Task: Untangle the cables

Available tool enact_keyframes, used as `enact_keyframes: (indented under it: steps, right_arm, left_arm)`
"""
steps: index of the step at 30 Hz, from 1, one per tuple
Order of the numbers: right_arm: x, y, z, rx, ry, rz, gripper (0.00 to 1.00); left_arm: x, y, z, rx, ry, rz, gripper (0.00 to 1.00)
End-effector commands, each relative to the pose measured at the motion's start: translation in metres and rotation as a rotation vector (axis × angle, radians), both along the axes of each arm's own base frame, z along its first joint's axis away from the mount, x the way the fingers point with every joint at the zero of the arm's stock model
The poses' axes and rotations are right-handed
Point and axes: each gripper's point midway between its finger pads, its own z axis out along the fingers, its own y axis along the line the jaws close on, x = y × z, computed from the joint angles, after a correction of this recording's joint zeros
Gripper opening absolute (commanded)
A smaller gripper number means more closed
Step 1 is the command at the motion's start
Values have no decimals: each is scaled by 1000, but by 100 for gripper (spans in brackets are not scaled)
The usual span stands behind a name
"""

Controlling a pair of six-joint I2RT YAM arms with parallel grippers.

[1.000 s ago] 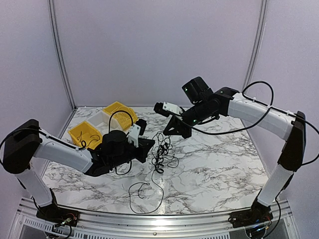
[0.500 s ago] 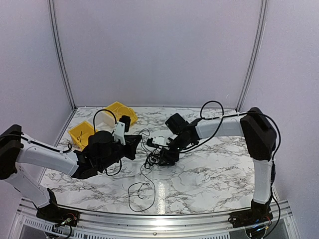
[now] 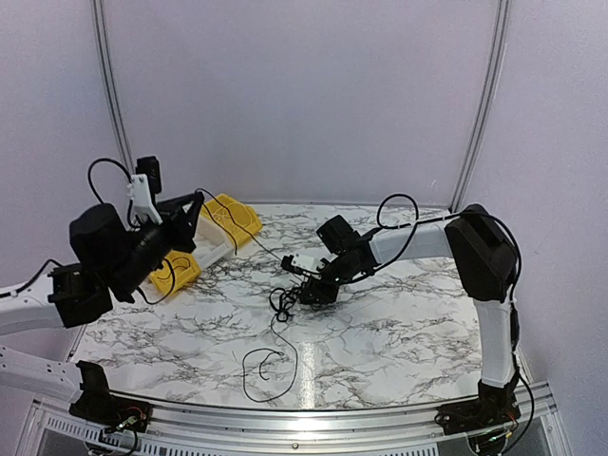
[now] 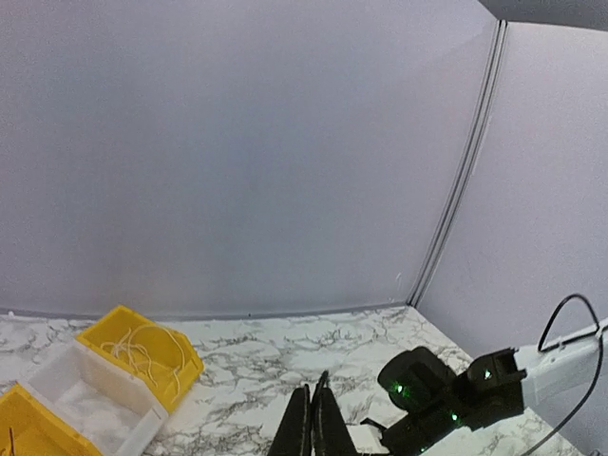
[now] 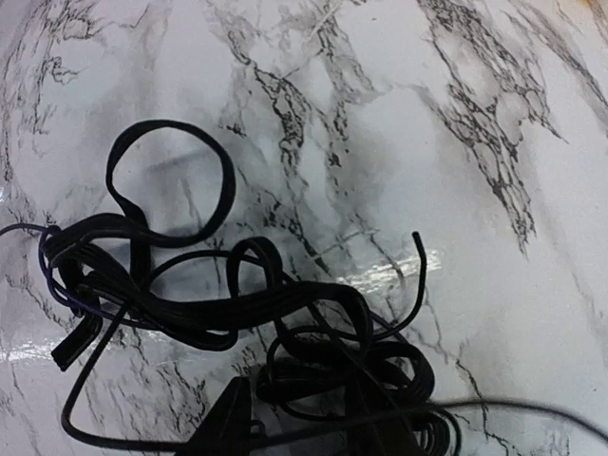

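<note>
Left arm (image 3: 100,252) has swung up and back to the left-rear, lifted clear of the bench (image 3: 408,323) since a second ago. Right arm (image 3: 418,242) has dropped from mid-air down onto the clump. Left fingers (image 4: 300,427) are clenched flat together. One thin strand runs taut from them down and right to the clump, so they are grasping one of the cables (image 3: 283,302).

The cables lie mid-bench, slightly left of centre, as a small knotted clump with curly loops. One long tail trails toward the near edge and ends in a loose loop flat on the marble.

Right fingers (image 3: 313,288) sit low at the right side of the clump, touching it. The right wrist view shows only dark blurred shapes among the wires at the bottom edge, but the fingers are partly open.

Two yellow bins (image 3: 233,217) with a white bin (image 3: 204,245) between them sit at the left-rear of the bench, well apart from the clump. The rear yellow one holds pale thin strands.
</note>
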Motion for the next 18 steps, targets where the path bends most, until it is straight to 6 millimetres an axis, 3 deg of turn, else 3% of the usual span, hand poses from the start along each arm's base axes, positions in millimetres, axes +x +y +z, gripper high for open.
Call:
enact_keyframes:
  steps: [1, 11, 18]
  right_arm:
    - [13, -27, -25, -69, 64, -104, 36]
    - [20, -49, -39, -100, 124, -167, 50]
    - [25, -55, -45, -132, 120, -196, 54]
  left_arm:
    - [-7, 34, 70, 103, -62, 91, 0]
    - [-29, 79, 220, 171, -244, 189, 0]
    - [-28, 74, 282, 209, -339, 215, 0]
